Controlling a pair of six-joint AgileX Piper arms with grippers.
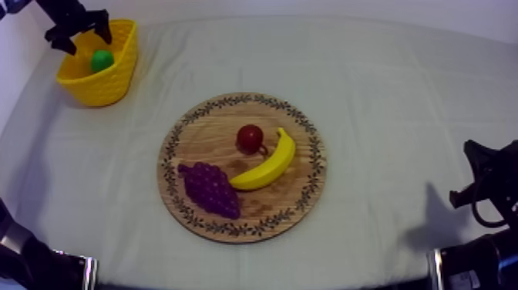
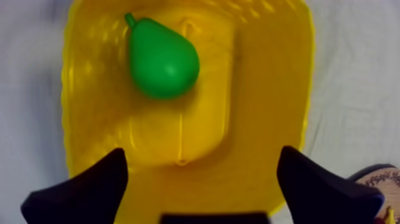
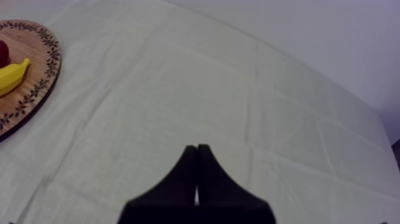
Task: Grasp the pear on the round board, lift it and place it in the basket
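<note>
The green pear (image 1: 101,60) lies inside the yellow basket (image 1: 116,77) at the table's far left. My left gripper (image 1: 79,36) hangs open just above the basket with nothing between its fingers. From the left wrist, the pear (image 2: 162,58) rests loose on the basket's floor (image 2: 250,119), and the two black fingers (image 2: 80,190) stand wide apart over the near rim. My right gripper (image 1: 474,173) sits low at the table's right side; in the right wrist view its fingers (image 3: 196,173) lie together as a narrow wedge over bare cloth.
The round wooden board (image 1: 208,123) lies mid-table and carries a small red fruit (image 1: 250,139), a banana (image 1: 267,163) and a bunch of grapes (image 1: 210,188). Open cloth stretches between board and right arm. The board's edge (image 3: 36,89) shows beside the left gripper in the left wrist view.
</note>
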